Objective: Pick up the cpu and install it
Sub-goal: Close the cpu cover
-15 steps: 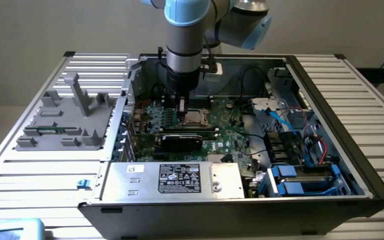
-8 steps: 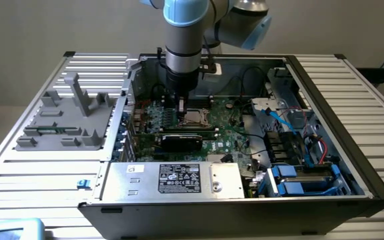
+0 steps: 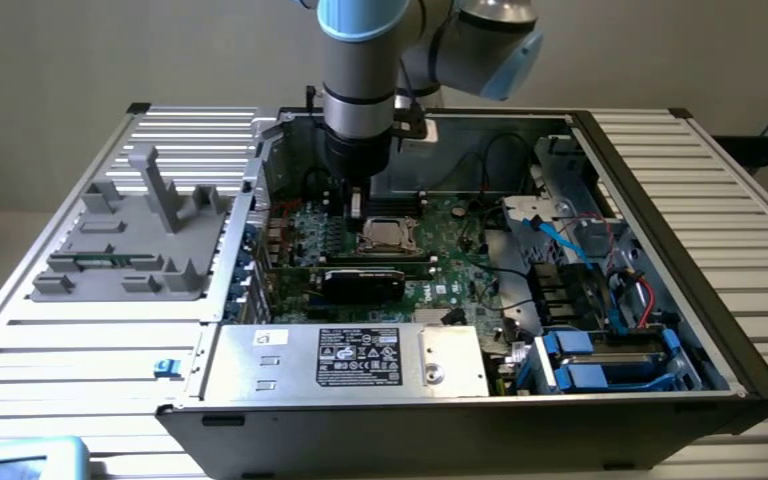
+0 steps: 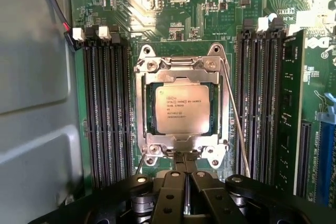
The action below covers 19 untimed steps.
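Note:
The cpu (image 4: 182, 108), a square chip with a shiny silver top and printed text, lies flat in its socket on the green motherboard (image 4: 173, 19). The socket's metal frame (image 4: 140, 103) is folded down around its edges. A thin wire lever (image 4: 236, 124) runs along one side. My gripper (image 4: 184, 157) is shut, its two fingertips pressed together right at the edge of the frame, with nothing seen between them. In the exterior view the gripper (image 3: 355, 205) hangs inside the open computer case, just to the exterior view's left of the cpu (image 3: 387, 233).
Memory slots (image 4: 105, 108) flank the socket on both sides. A black card with a green board (image 3: 364, 280) stands close in front of the socket. A silver box with a white label (image 3: 344, 358) fills the case front. A grey parts tray (image 3: 131, 240) sits outside at the exterior view's left.

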Motion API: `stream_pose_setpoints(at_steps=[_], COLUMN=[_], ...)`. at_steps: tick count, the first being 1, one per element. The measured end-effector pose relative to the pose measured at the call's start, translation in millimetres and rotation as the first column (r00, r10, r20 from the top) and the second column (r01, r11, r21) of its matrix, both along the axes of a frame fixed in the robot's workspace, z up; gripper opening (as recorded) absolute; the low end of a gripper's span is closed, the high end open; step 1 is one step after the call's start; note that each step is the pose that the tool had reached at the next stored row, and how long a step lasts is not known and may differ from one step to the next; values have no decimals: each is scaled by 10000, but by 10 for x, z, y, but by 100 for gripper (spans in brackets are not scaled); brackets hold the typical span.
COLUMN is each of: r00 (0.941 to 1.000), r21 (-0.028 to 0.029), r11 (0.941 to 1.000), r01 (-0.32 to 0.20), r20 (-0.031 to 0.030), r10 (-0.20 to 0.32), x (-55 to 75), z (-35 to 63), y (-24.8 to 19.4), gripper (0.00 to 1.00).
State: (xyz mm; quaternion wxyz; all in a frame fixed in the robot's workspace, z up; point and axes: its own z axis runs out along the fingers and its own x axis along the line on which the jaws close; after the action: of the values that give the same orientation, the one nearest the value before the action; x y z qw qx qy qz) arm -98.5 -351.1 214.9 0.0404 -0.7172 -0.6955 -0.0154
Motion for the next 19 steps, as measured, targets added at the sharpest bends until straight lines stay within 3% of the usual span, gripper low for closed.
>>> stream_pose_setpoints(at_steps=[19], r00=[10000], r21=[1], r11=[10000], r01=[0], r20=[1], r10=[0], x=[-130], z=[865], y=[-2], gripper=[11])
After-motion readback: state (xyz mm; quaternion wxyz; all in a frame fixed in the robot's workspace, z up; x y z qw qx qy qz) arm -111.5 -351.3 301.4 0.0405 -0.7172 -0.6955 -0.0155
